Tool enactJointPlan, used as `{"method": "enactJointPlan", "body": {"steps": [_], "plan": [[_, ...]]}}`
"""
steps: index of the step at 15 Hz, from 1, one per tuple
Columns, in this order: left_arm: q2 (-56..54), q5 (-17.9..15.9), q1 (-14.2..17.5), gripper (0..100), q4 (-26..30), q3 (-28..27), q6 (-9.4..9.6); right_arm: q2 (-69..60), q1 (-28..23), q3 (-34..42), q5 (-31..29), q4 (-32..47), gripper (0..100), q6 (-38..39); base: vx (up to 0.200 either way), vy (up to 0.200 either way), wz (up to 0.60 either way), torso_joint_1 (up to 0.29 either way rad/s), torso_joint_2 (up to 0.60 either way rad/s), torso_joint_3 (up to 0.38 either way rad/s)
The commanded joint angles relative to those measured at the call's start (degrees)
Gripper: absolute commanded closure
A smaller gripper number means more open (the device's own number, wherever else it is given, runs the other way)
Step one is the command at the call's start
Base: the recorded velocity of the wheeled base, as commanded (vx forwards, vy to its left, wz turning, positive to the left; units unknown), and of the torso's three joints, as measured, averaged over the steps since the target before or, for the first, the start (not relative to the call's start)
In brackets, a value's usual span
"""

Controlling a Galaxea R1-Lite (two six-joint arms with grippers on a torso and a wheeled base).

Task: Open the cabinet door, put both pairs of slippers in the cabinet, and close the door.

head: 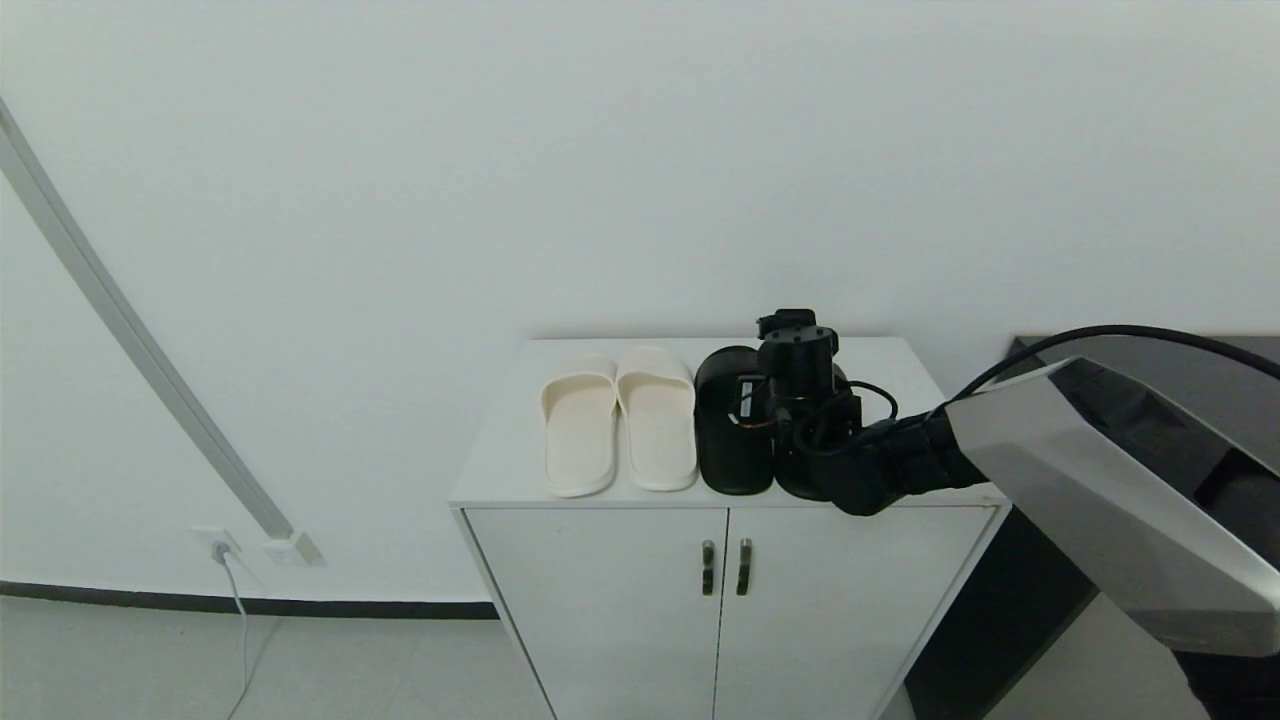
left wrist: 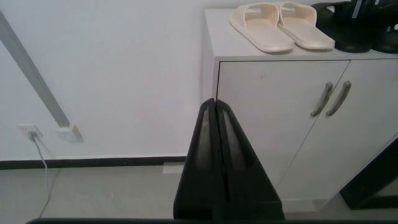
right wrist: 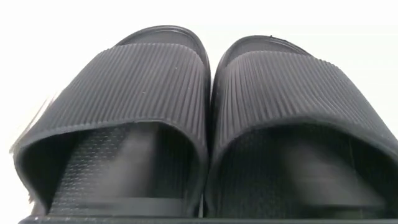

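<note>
Though fitted with two dark handles (head: 708, 567) side by side at the seam, shut on both doors: white cabinet (head: 600, 620), low in the middle of the head view against a white wall. On its top, near the frame's centre, two pairs of slippers in one row, toes to the wall and heels to the front edge. Cream slippers (head: 618, 425) on the left of the row, touching along their inner sides. Black slippers (head: 733, 425) just to the right, the nearer one just beside the cream pair, the farther one largely covered by the right arm (head: 1080, 470) slanting in from the lower right of the frame. Right gripper (head: 805, 440) directly over that covered slipper; open; cannot tell whether touching it. Up close in the right wrist view, ribbed straps of the black pair across the whole frame, pressed side by side. Left gripper (left wrist: 215, 112) at the lower middle of the left wrist view, closed on nothing, well apart from the cabinet at that frame's right. At the lower left of the head view, a wall socket (head: 218, 545) with a pale cable (head: 243, 630) hanging to the floor, and a grey strip (head: 130, 330) slanting up the wall.
</note>
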Motion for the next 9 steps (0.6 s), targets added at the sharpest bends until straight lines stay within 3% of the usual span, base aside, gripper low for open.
{"method": "enactJointPlan", "body": {"steps": [1, 9], "plan": [[0.0, 0.0, 0.0, 100, 0.0, 0.0, 0.01, 0.6, -0.1, -0.5, 0.0, 0.0, 100, 0.0, 0.000, 0.000, 0.00, 0.000, 0.00, 0.000], [0.0, 0.0, 0.0, 100, 0.0, 0.0, 0.01, -1.8, -0.1, 1.2, -0.4, -0.3, 100, 0.0, 0.000, 0.000, 0.00, 0.000, 0.00, 0.000]]}}
